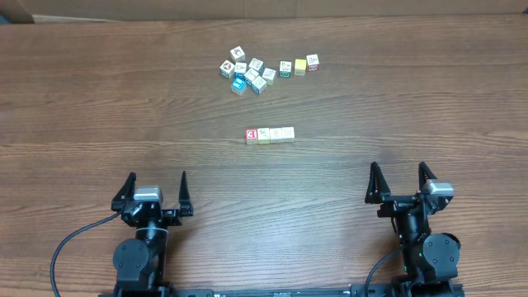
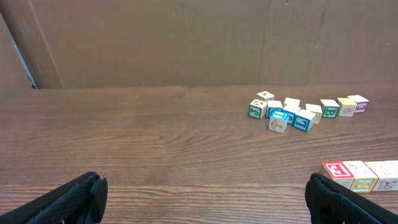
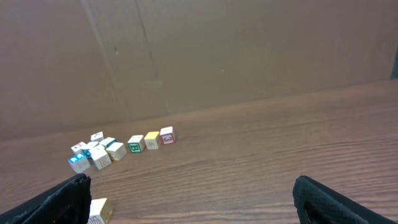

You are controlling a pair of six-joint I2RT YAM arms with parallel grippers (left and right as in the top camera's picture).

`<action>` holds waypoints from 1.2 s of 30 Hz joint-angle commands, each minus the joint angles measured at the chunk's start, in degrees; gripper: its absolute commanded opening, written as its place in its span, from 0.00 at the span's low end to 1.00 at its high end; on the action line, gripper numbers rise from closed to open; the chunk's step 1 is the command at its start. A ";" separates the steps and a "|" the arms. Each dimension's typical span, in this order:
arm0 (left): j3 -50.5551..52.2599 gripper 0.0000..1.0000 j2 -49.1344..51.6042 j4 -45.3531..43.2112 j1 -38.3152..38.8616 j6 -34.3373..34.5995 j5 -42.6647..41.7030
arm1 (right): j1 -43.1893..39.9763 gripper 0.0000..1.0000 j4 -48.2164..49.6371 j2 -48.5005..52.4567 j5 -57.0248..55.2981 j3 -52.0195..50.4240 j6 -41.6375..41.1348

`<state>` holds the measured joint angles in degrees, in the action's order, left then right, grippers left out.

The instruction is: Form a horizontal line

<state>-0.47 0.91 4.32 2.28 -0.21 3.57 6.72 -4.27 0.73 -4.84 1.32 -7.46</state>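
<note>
Horizontal line (image 1: 270,135): four small cubes side by side, touching, flat on the table (image 1: 99,99). Red-and-white cube (image 1: 252,135) sits at its left end; the other three are pale.

On the far side of the line, well apart from it: bunch of cubes (image 1: 250,73), irregular, white, yellow and blue-edged, with three stragglers trailing off to the right. Bare wood lies between bunch and line.

Left gripper (image 1: 157,176) is on the near side of the line, off to its left, jaws spread wide and holding nothing. Right gripper (image 1: 398,166) is on the near side, off to its right, likewise spread and empty. Only bare wood shows between each gripper and the line.

Cardboard wall (image 2: 155,43) stands behind the bunch, farthest from the line.
</note>
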 commanded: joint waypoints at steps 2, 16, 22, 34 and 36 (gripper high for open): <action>0.17 1.00 -0.66 -0.04 0.42 -0.92 -0.44 | -0.37 1.00 0.15 -0.57 0.04 -0.90 0.26; 0.17 1.00 -0.66 -0.07 0.42 -0.92 -0.44 | -1.60 1.00 0.15 -0.57 0.04 -0.87 0.26; 0.17 1.00 -0.66 -0.07 0.42 -0.92 -0.44 | -1.60 1.00 0.13 -0.57 0.04 -0.87 0.26; 0.17 1.00 -0.66 -0.07 0.42 -0.92 -0.44 | -1.60 1.00 0.13 -0.57 0.04 -0.87 0.26; 0.17 1.00 -0.66 -0.07 0.42 -0.92 -0.42 | -1.60 1.00 0.13 -0.57 0.04 -0.87 0.26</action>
<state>-0.47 0.91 4.32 2.28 -0.21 3.57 5.32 -4.32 0.73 -4.86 1.30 -7.46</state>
